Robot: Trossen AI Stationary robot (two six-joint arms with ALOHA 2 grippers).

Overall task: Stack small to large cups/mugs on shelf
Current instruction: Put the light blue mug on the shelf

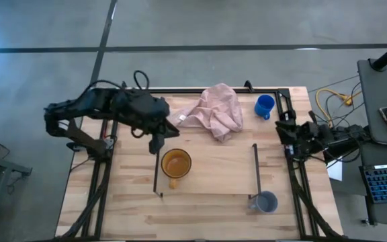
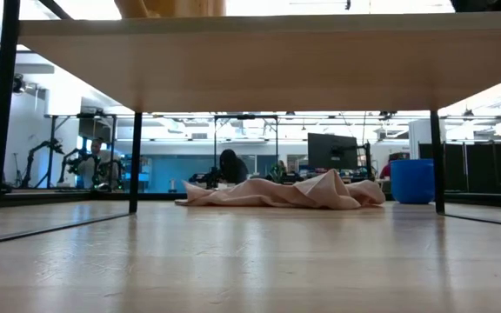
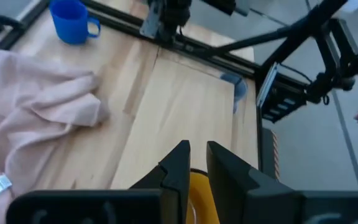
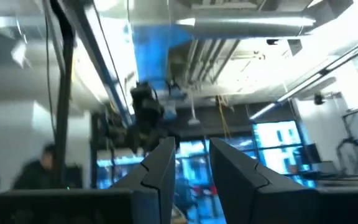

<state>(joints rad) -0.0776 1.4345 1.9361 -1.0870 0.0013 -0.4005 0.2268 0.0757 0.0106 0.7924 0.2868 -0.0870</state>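
The yellow-orange mug (image 1: pixel 176 163) stands upright on the left part of the light wooden shelf (image 1: pixel 213 176). In the left wrist view its rim (image 3: pixel 201 194) shows just beyond my fingers. The grey mug (image 1: pixel 266 202) sits on the table by the shelf's right rail. The blue mug (image 1: pixel 265 105) stands near the far right corner, beside the pink cloth (image 1: pixel 213 111). My left gripper (image 1: pixel 158 142) hovers over the shelf's far-left corner, close to the yellow mug and apart from it, with its fingers nearly together. My right gripper (image 4: pixel 191 144) is moving at the table's right edge, slightly open and pointing up into the room.
The pink cloth (image 3: pixel 36 106) lies crumpled on the table's far side, between my left gripper and the blue mug (image 3: pixel 73 22). The shelf's thin black rails (image 1: pixel 255 168) stand at its short ends. The shelf's right half is bare. A keyboard and cables lie off the table's right side.
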